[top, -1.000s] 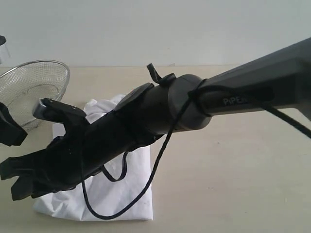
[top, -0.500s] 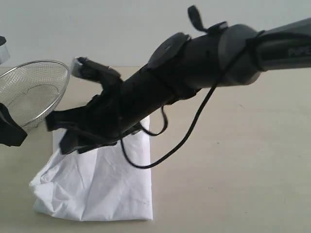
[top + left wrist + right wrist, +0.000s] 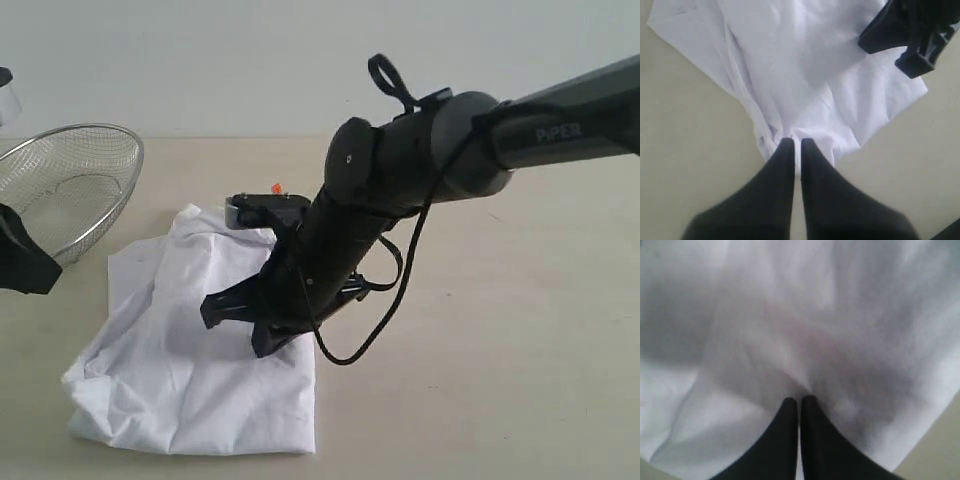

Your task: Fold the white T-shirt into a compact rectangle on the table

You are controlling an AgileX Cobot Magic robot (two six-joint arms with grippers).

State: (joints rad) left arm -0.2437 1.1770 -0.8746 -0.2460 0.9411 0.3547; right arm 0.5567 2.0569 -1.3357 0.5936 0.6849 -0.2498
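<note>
Fingers [image 3: 786, 435] of the right gripper [image 3: 799, 400] are pressed together, tips above the crumpled white cotton T-shirt [image 3: 190, 370]. The left gripper [image 3: 796, 142] is likewise closed, by the shirt's edge. The shirt lies on the broad pale beige table [image 3: 500, 350].

Light: bright, soft and even.
Shadows: faint grey ones in the creases of the white T-shirt [image 3: 180, 380].
Focus: exterior view fairly sharp; both wrist views soft, the right blurriest.

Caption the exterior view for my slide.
Right claw reaches out over the rumpled white T-shirt on the beige table, wire mesh basket at far left.
</note>
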